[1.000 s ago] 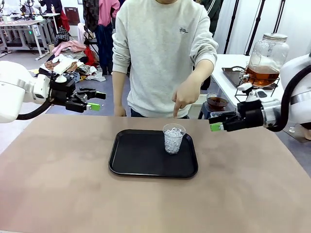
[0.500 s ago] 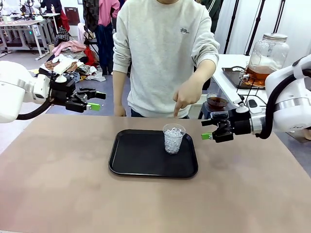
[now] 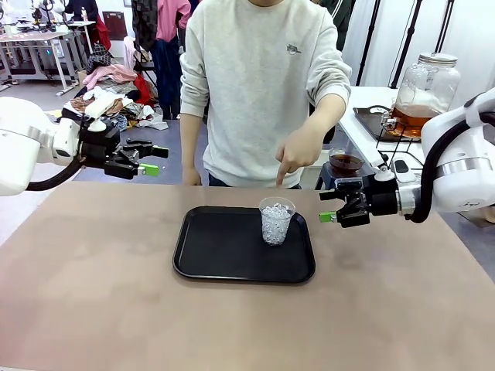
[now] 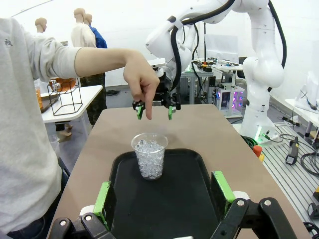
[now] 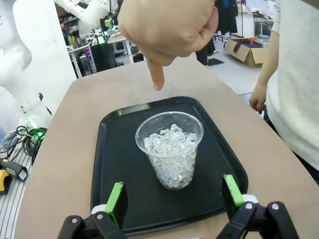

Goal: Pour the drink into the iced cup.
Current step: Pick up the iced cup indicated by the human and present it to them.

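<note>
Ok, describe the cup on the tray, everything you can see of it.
The cup is clear and tapered, plastic by the look of it, with a thin rolled rim. It is packed nearly to the top with white ice pieces, and no liquid shows in it. It stands upright on the black tray, toward the tray's far right part as the front view shows it. Only the tray touches it. The person's hand points a finger down at it from above, and the open right gripper faces it from the side, apart.

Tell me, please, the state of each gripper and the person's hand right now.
Left gripper: open, empty.
Right gripper: open, empty.
Person's pointing hand: empty, index finger aimed down at the iced cup.
</note>
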Robot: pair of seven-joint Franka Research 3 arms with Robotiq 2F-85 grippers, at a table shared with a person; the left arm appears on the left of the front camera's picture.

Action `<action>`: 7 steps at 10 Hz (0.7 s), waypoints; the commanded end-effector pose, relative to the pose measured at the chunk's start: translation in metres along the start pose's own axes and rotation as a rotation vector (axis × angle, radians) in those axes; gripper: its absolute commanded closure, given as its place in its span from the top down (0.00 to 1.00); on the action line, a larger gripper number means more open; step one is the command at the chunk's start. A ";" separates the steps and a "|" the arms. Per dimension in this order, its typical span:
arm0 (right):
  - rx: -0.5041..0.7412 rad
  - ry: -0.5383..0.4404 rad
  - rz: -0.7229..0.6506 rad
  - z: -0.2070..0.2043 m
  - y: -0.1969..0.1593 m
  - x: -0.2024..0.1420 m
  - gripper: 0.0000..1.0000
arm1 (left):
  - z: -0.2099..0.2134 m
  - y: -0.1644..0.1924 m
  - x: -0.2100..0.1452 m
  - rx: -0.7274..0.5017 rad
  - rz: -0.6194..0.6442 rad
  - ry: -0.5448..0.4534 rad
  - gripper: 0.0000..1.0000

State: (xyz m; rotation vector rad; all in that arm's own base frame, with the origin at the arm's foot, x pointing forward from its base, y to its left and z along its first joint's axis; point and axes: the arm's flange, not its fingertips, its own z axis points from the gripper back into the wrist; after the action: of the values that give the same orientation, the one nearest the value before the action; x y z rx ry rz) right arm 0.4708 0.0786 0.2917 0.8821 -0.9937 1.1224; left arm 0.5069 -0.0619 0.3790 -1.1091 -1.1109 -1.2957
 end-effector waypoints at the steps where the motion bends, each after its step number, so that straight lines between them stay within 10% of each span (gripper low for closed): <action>1: 0.006 0.011 -0.004 0.002 0.000 0.002 1.00 | 0.001 0.000 0.001 0.007 -0.001 -0.001 1.00; 7: -0.036 -0.089 0.133 -0.038 -0.019 -0.031 1.00 | 0.001 0.000 0.001 0.007 -0.001 -0.001 1.00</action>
State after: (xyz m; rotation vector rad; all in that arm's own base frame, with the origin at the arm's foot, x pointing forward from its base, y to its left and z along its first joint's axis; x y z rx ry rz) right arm 0.4820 0.0910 0.2613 0.8595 -1.0988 1.1529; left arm 0.5069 -0.0619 0.3791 -1.1090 -1.1110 -1.2958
